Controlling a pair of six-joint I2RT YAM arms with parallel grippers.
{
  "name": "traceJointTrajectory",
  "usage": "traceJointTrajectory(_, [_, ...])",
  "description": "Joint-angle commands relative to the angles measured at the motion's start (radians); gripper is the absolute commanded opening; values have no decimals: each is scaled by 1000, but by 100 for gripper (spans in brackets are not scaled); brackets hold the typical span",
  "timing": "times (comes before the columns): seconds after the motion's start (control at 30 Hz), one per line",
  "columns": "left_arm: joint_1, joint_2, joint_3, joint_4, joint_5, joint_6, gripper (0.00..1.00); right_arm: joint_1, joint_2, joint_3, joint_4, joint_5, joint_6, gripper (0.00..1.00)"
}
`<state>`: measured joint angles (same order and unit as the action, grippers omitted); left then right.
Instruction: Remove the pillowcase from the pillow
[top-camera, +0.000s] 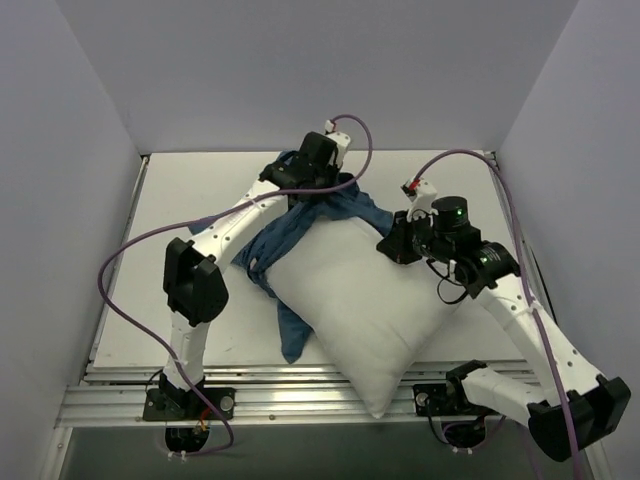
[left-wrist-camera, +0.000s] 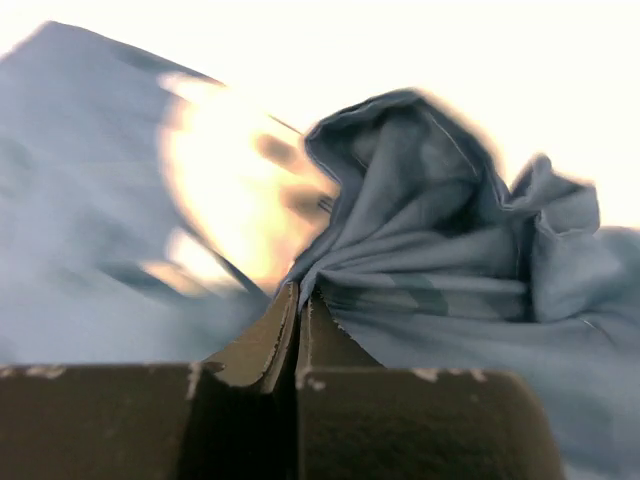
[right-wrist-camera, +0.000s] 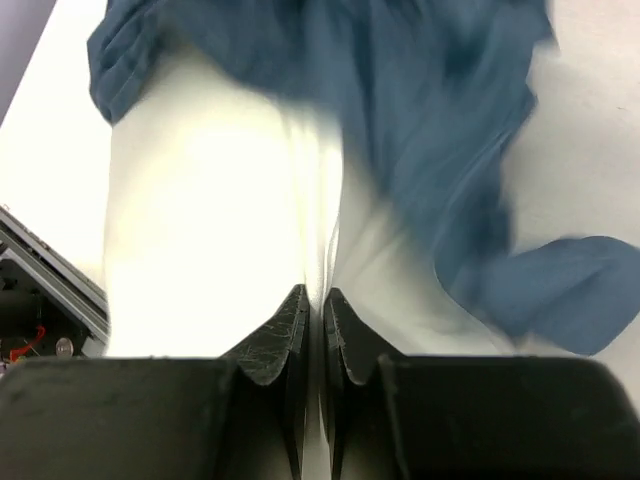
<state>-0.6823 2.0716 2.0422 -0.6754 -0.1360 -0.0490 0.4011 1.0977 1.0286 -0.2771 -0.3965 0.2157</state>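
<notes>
The left gripper (left-wrist-camera: 298, 300) is squeezed tight and pinches a fold of the blue pillowcase (left-wrist-camera: 450, 250) between its tips. It is at the far side of the counter (top-camera: 170, 200), about in the middle. The pillowcase is bunched up over the far left end of the pillow (top-camera: 370, 300), and one thin strip of it runs toward the front along the pillow's left side. Most of the big white pillow is bare. It lies slanted across the counter, and its near corner sticks out over the metal rails (top-camera: 300, 395) at the front. The right gripper (right-wrist-camera: 322, 305) is squeezed tight too and pinches the white cloth of the pillow at its far right edge. The counter is white. Plain pale walls (top-camera: 300, 70) stand around it on three sides.
</notes>
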Motion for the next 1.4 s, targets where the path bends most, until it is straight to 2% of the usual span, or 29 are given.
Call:
traceJointTrajectory(0.0, [187, -39, 55, 80, -394, -43, 2, -4, -145, 19, -235, 8, 10, 0])
traceJointTrajectory(0.13, [253, -38, 67, 63, -419, -78, 2, -5, -220, 53, -298, 22, -7, 0])
traceJointTrajectory(0.2, [276, -28, 72, 50, -435, -83, 2, -4, -234, 70, -335, 76, -4, 0])
traceJointTrajectory(0.53, [392, 34, 91, 8, -507, -61, 2, -8, -231, 195, -389, 234, 13, 0])
traceJointTrajectory(0.63, [424, 74, 119, -24, -482, -83, 2, -10, -217, 208, -407, 271, 7, 0])
traceJointTrajectory(0.73, [408, 78, 121, -15, -318, -86, 2, -10, -184, 180, -398, 220, -21, 0])
traceJointTrajectory(0.8, [356, 39, 45, 64, -233, -62, 2, -8, -135, 163, -384, 193, -36, 0])
traceJointTrajectory(0.93, [264, -22, -68, 192, -214, 21, 7, 8, -81, 140, -286, 139, -65, 2])
traceJointTrajectory(1.03, [228, -44, -90, 240, -211, 47, 23, 25, -16, 162, -223, 114, -93, 21])
traceJointTrajectory(1.07, [225, -53, -83, 235, -209, 44, 32, 48, 5, 171, -199, 125, -116, 39])
traceJointTrajectory(1.13, [219, -71, -68, 211, -203, 22, 41, 90, 68, 203, -183, 166, -145, 58])
traceJointTrajectory(1.17, [214, -106, -70, 205, -203, 9, 48, 152, 91, 214, -174, 200, -183, 75])
traceJointTrajectory(1.2, [205, -132, -77, 204, -212, -12, 66, 189, 135, 223, -166, 278, -202, 82])
traceJointTrajectory(1.23, [201, -158, -105, 201, -227, -28, 74, 226, 157, 237, -157, 318, -219, 88])
traceJointTrajectory(1.27, [198, -223, -120, 195, -261, -73, 82, 264, 180, 243, -139, 352, -252, 99])
traceJointTrajectory(1.3, [198, -257, -137, 177, -272, -98, 94, 334, 224, 248, -129, 423, -294, 100])
traceJointTrajectory(1.37, [201, -350, -187, 146, -333, -156, 96, 398, 266, 255, -93, 488, -334, 100])
